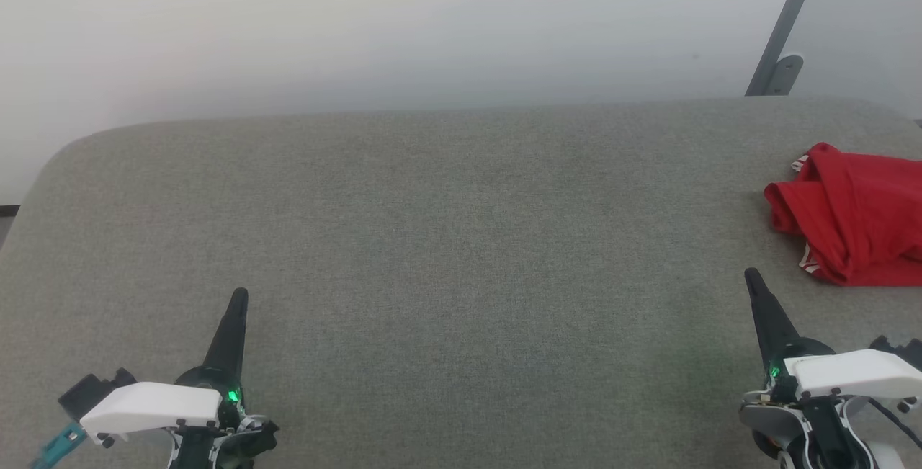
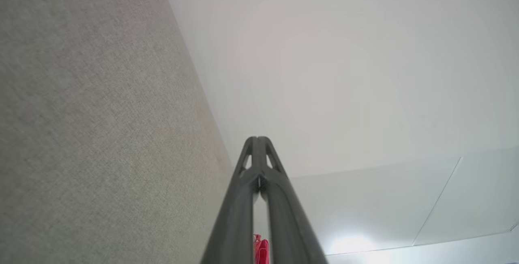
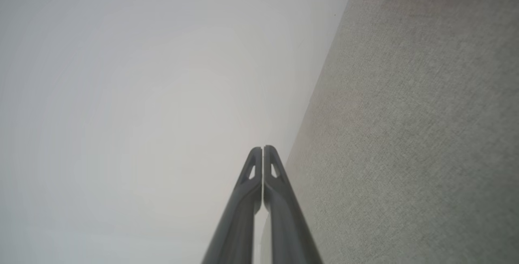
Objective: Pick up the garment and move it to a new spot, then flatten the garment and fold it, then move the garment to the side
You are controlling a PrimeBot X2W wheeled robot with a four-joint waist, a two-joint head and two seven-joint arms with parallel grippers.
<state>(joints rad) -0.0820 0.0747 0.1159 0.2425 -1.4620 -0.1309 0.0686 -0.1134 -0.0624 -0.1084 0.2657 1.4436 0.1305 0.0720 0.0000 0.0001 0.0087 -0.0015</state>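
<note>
Both the left gripper [image 1: 240, 296] and right gripper [image 1: 751, 277] sit pressed together, garment [image 1: 857, 217] untouched.

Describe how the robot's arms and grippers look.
The left gripper and right gripper each have long, dark, tapering fingers with triangular cut-outs near the tips, a white wrist cover and a small green light. A teal part sits beside the left one.

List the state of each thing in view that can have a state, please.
shirt: crumpled in a heap on the right side of the table, not held, not folded.
left gripper: shut, empty.
right gripper: shut, empty, close to the shirt but apart from it.
</note>
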